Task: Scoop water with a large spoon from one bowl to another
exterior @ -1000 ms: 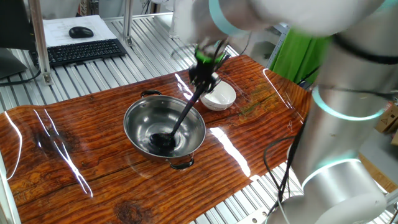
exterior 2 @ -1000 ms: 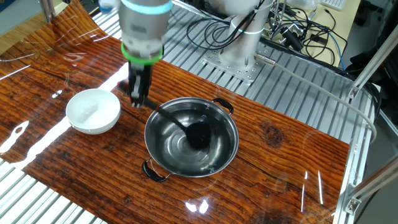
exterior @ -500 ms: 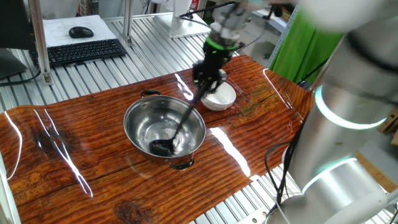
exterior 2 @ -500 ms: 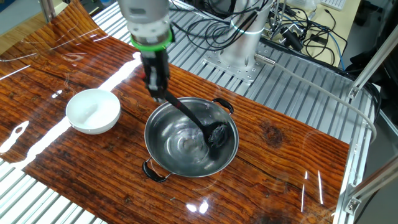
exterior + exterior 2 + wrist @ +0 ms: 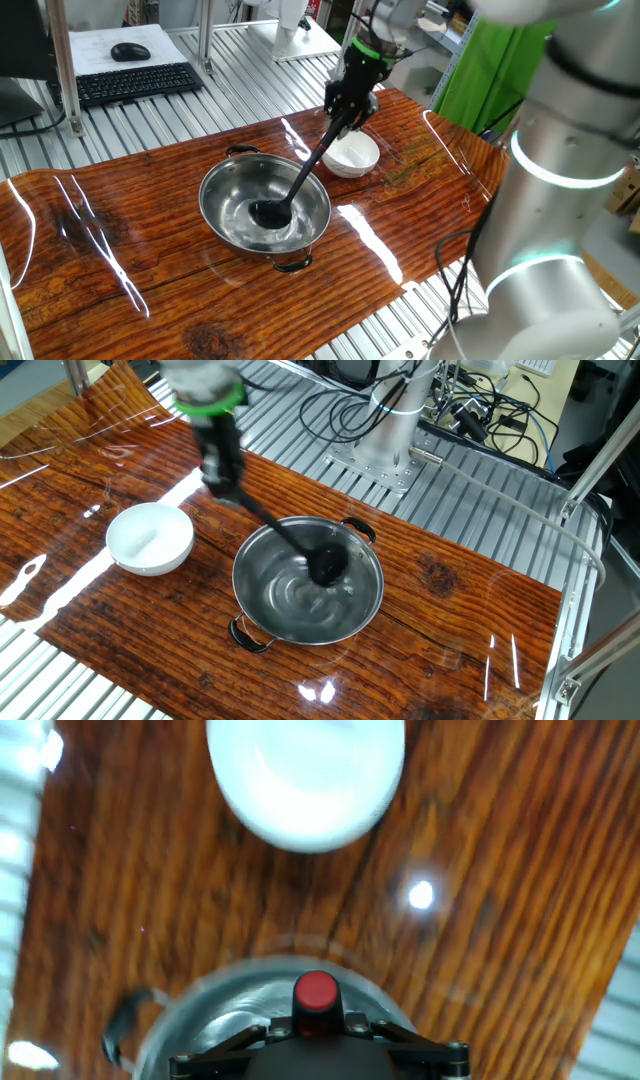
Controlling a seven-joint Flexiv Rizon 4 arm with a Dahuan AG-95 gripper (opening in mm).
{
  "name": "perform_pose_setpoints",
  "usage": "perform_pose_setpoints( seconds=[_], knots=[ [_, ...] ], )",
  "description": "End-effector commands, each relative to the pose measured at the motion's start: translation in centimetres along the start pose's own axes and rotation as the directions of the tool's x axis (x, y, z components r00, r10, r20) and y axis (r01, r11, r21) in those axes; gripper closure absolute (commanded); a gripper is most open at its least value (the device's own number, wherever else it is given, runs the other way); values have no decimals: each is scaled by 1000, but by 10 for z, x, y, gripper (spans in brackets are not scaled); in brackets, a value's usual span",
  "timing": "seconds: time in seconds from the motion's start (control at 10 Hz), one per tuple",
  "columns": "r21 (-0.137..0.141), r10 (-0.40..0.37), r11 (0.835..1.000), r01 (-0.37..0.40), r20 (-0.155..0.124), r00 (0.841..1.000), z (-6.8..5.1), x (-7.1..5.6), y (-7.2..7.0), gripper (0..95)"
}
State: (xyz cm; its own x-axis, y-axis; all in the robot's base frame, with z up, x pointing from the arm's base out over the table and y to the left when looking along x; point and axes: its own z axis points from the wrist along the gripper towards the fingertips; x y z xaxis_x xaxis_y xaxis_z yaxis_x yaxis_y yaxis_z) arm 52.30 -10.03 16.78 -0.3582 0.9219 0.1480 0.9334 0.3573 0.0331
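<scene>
The big steel bowl (image 5: 262, 208) (image 5: 306, 582) sits mid-table with two loop handles; a faint ripple of water (image 5: 290, 595) shines inside. The black ladle (image 5: 300, 180) (image 5: 290, 540) slants into it, its scoop (image 5: 266, 212) (image 5: 327, 563) held over the bowl's inside. My gripper (image 5: 350, 100) (image 5: 220, 460) is shut on the top of the ladle's handle, above the gap between the two bowls. The small white bowl (image 5: 349, 155) (image 5: 150, 537) stands beside the steel one. In the hand view the white bowl (image 5: 305, 775) is at the top and the steel bowl's rim (image 5: 200, 995) at the bottom.
A keyboard (image 5: 135, 82) and mouse (image 5: 130, 51) lie on the metal bench behind the wooden tabletop. Cables (image 5: 470, 410) and the arm's base plate (image 5: 385, 455) are at the far side. The robot's body (image 5: 560, 180) stands to the right.
The gripper has risen and swung toward the white bowl's side. The ladle's scoop has moved from the bowl's far edge back toward its middle and lifted a little.
</scene>
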Motion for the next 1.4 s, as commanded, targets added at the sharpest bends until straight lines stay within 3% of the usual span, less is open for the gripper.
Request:
perform_pose_setpoints(
  seconds=[0.1, 0.7, 0.9, 1.4],
  knots=[
    [28, 13, 1000, -14, 33, 999, -1, 4, -2, 380],
    [27, 17, 999, -17, 30, 999, 0, 5, -2, 380],
    [59, 22, 998, -25, 39, 999, 0, 5, -2, 380],
    [88, 10, 996, -12, 29, 1000, -1, 6, -1, 380]
  ],
)
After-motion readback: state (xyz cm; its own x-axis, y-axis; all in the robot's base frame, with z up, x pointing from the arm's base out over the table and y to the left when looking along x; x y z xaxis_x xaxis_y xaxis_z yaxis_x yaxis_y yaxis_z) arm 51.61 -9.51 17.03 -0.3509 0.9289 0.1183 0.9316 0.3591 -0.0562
